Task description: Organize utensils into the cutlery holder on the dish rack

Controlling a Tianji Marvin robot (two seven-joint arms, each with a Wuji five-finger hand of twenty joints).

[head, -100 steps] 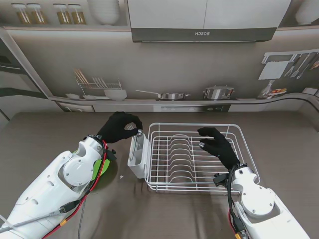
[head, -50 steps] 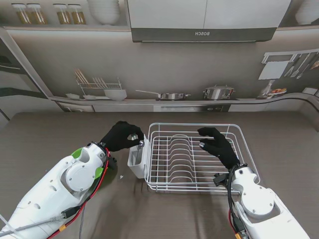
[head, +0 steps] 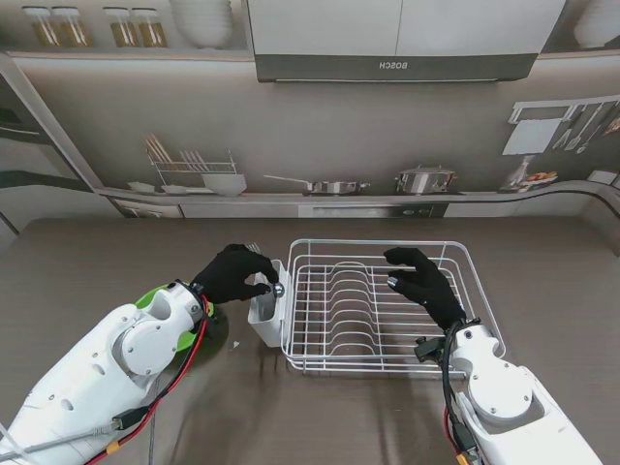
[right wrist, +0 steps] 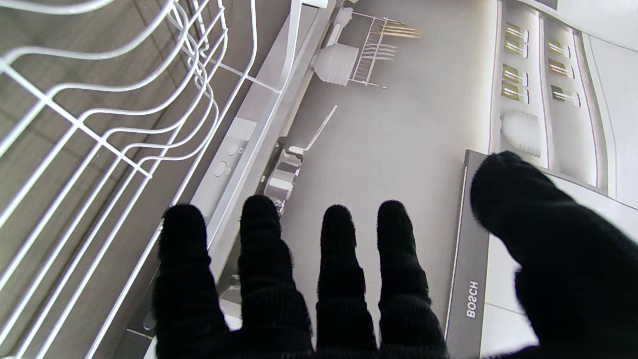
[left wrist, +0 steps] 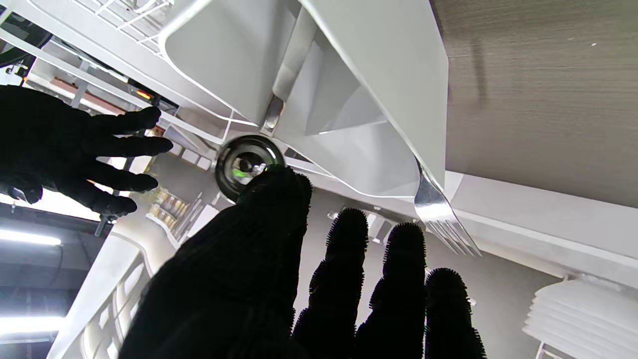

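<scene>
Item: round-ended steel spoon (head: 277, 289) now sunk w/ steel fork (left wrist: 438, 212) in white plastic cutlery holder (head: 265, 315), black-gloved left hand (head: 235, 275) lower vs. a sec ago, thumb touching, grip unclear; right hand (head: 423, 282) splayed, empty.

The stand view is evenly and softly lit, a bright strip glowing under the shelf along the back wall; its corners bow slightly, at ten and two o'clock most. The table (head: 87, 262) shows only faint shadows beside the rack (head: 378, 306). Black gloves swallow all detail on both hands. In the left wrist view, ceiling lights burn out at nine o'clock, a spoon (left wrist: 247, 160) bowl and fork (left wrist: 441, 212) catch sharp glints, and the holder (left wrist: 364, 75) is smooth and bright. The right wrist view is crisp, its rack wires bending near the edge.
</scene>
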